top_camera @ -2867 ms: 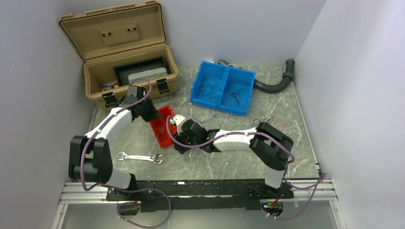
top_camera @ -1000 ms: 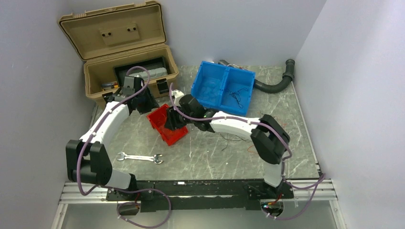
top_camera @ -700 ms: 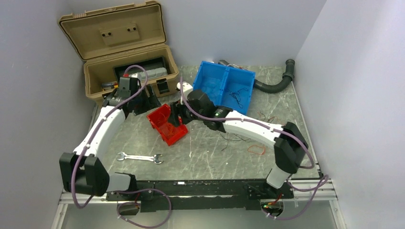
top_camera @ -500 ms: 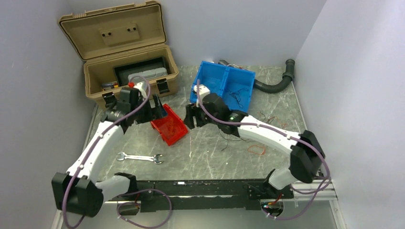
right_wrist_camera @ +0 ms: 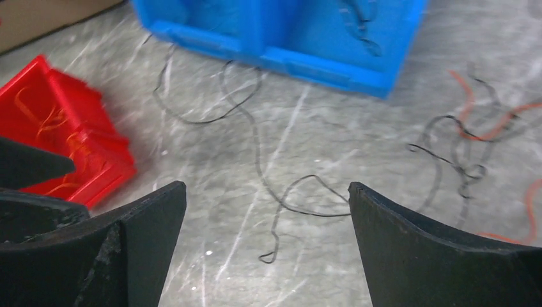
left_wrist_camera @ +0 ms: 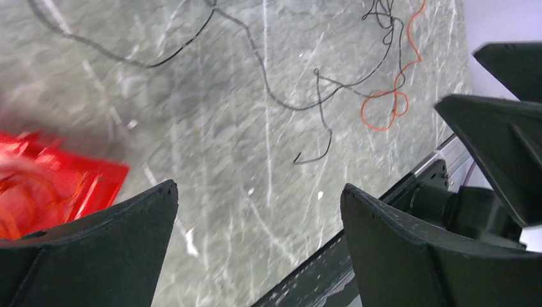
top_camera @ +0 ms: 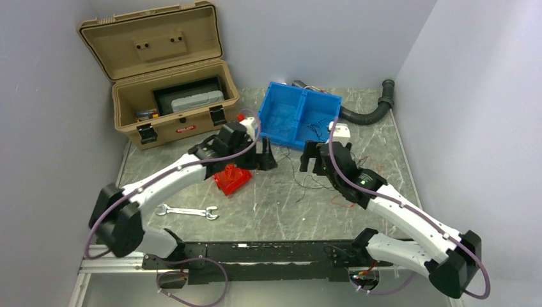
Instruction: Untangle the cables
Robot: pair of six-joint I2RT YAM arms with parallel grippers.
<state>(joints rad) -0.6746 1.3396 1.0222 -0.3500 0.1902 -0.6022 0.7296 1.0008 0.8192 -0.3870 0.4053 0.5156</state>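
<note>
Top external, one red bin (top_camera: pixel 231 179), one blue bin (top_camera: pixel 281 119), cables (top_camera: pixel 308 186), both jaws apart

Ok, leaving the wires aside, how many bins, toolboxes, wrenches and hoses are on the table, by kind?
Bins: 2, the blue bin and the red bin
Toolbox: 1
Wrench: 1
Ribbed hose: 1
Total: 5

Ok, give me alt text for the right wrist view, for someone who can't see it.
The right gripper hangs open and empty above a thin black cable lying loose on the marble table. A blue bin sits beyond it, a red bin to the left, and tangled black and orange-red cables to the right.
</note>
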